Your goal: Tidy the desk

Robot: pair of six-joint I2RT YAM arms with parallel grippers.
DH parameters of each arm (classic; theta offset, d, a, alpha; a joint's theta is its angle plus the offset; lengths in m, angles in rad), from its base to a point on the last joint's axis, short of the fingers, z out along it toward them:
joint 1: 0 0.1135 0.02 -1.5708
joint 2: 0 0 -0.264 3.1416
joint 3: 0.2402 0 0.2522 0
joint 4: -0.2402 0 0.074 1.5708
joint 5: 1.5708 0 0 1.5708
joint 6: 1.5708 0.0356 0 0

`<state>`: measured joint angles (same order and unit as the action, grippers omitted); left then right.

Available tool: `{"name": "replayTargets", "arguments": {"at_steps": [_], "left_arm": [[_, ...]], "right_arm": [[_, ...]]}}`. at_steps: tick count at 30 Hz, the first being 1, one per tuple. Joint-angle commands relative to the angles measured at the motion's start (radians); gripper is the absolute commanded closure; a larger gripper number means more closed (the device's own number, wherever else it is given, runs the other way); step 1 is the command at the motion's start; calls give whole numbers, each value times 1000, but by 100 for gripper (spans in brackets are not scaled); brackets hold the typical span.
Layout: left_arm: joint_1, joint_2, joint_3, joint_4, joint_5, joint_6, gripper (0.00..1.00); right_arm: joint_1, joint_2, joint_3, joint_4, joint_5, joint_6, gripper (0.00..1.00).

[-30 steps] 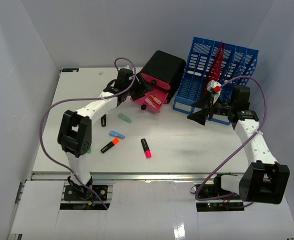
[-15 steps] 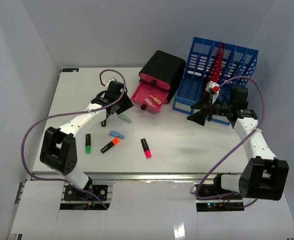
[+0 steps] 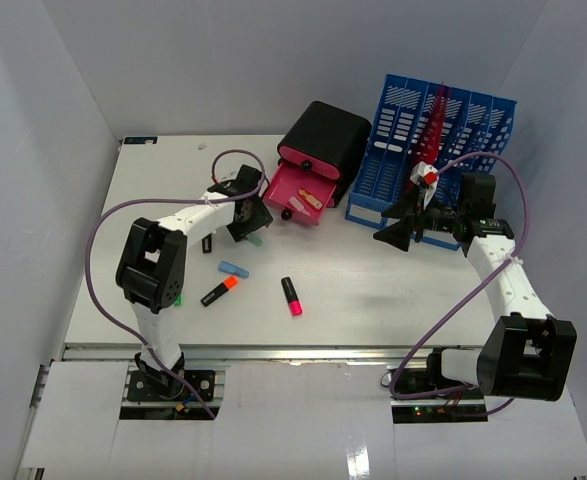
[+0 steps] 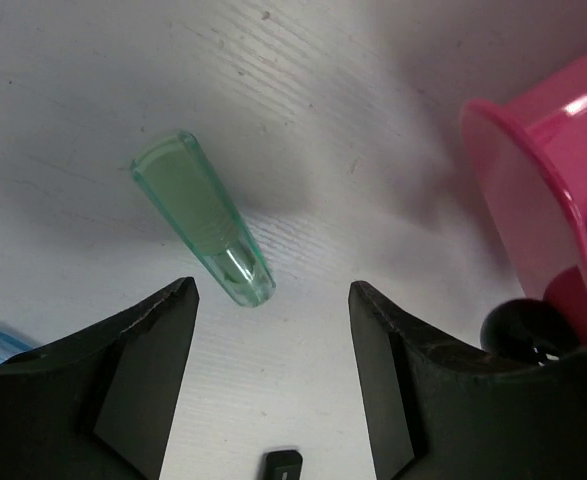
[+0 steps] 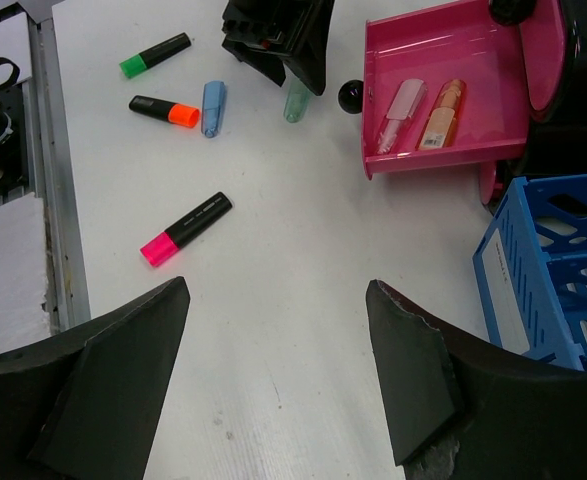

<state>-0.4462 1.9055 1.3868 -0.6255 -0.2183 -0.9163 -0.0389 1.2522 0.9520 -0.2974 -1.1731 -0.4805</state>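
Left wrist: left gripper (image 4: 273, 292), jaws apart (empty), had swung from pink drawer (image 4: 538, 190) to pale green highlighter (image 4: 198, 215) beside it, likely stowed next.

Drawer box (image 3: 323, 152) left of file rack (image 3: 441, 150); markers (image 3: 292, 296) before them on desk (image 3: 393, 295).

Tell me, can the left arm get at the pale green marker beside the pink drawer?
Probably yes. The left end effector hovers right above the pale green marker, jaws open, and the marker lies alone on bare desk. The pink drawer sits close but apart.
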Motion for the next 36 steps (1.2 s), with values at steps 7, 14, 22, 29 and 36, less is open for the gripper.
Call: {"name": "replayTargets", "arguments": {"at_steps": [7, 14, 22, 29, 36], "left_arm": [[19, 44, 74, -94, -50, -50, 30], [43, 83, 70, -105, -41, -61, 37], [65, 101, 87, -114, -39, -40, 50], [76, 71, 69, -113, -31, -14, 63], [76, -125, -62, -39, 27, -3, 86]], "right_arm": [[-11, -5, 28, 0, -2, -4, 22], [-16, -7, 28, -1, -4, -1, 22], [-29, -17, 25, 4, -15, 5, 22], [-32, -21, 25, 4, -18, 6, 22], [-41, -28, 22, 4, -29, 6, 22]]}}
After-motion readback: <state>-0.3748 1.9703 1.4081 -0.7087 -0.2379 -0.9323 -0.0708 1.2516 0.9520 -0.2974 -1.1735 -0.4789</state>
